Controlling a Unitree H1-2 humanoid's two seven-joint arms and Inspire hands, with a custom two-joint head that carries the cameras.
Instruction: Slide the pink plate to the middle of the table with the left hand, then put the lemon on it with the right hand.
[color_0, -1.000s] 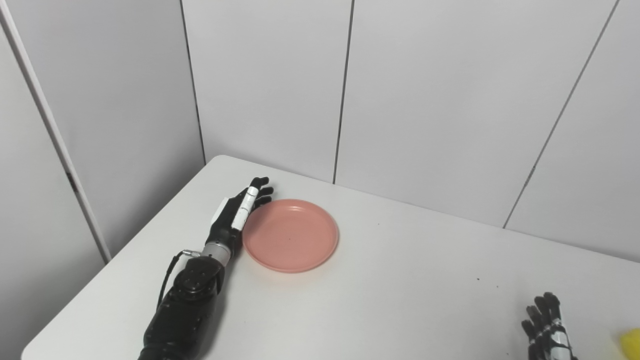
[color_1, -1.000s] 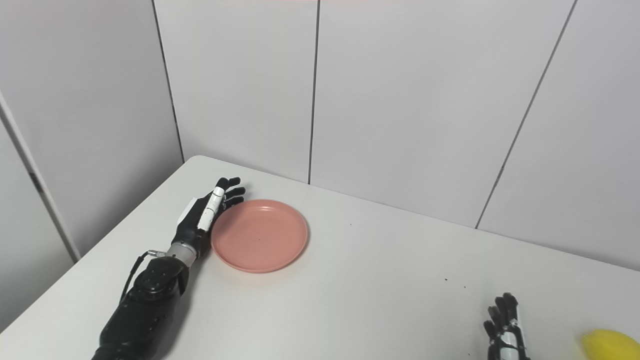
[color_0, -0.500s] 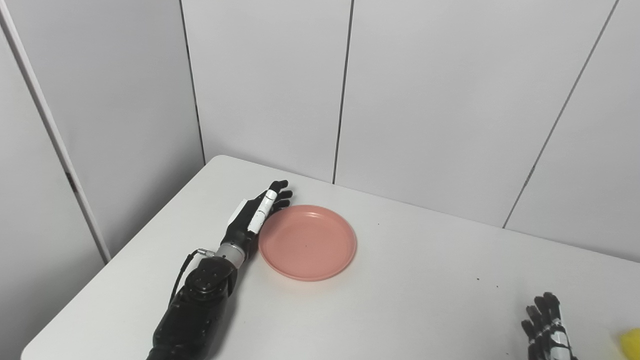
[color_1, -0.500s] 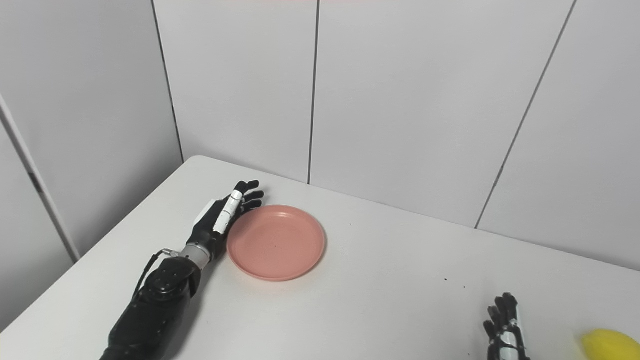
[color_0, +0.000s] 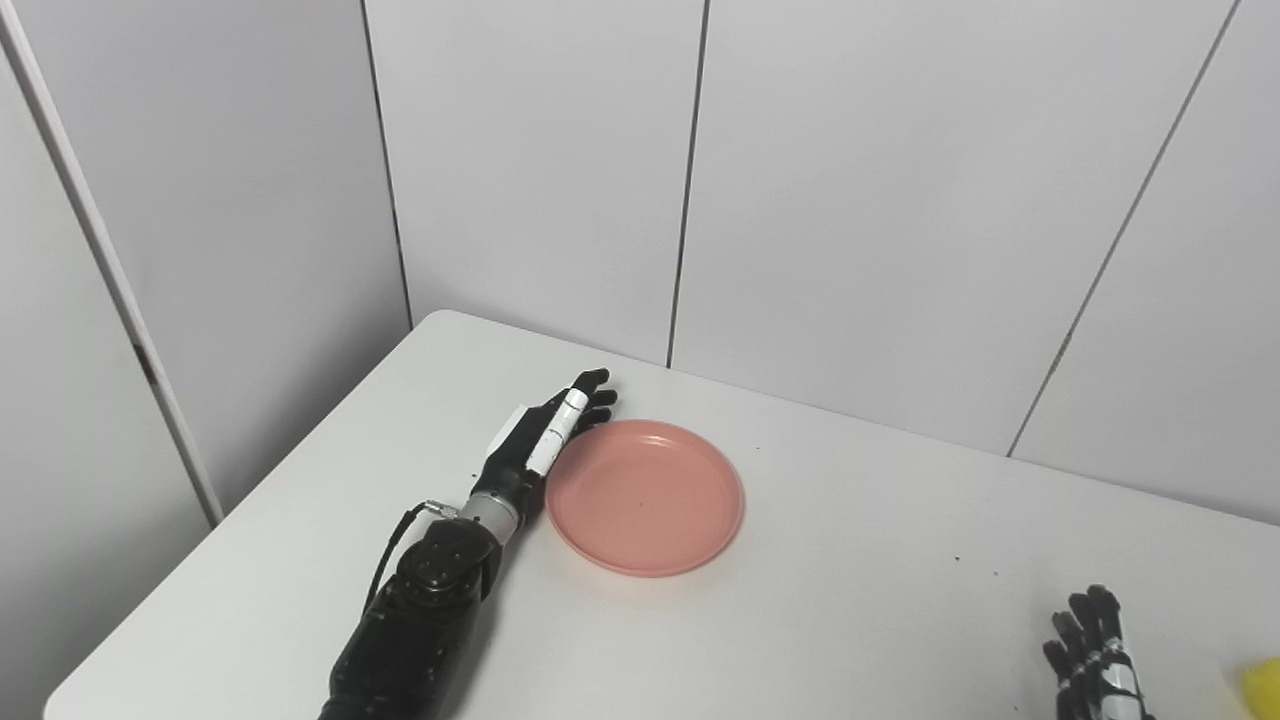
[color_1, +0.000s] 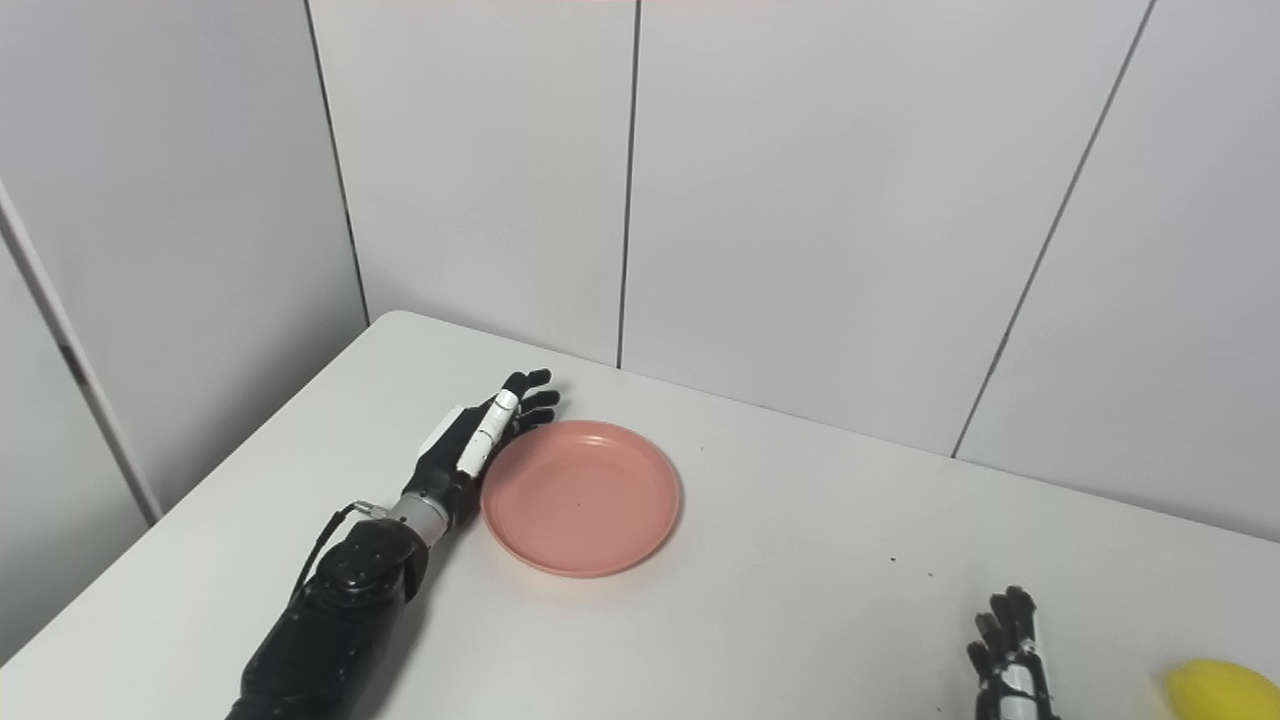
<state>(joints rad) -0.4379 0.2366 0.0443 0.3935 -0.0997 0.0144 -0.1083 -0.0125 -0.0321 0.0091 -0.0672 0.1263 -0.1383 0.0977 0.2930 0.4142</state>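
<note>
Pink plate sits left of centre; I keep my left hand flat, fingers extended, grasping nothing, against its left rim to push; right hand waits beside the lemon, its closure unclear.

Both views look down and forward from above the near edge of the tabletop, facing the panelled wall behind it, at a middling distance; the two sit side by side, so the pink plate falls further left in the right eye view; both share the plate, the wall and the tabletop's far left corner; the right eye view shows more of the lemon right of the plate.
</note>
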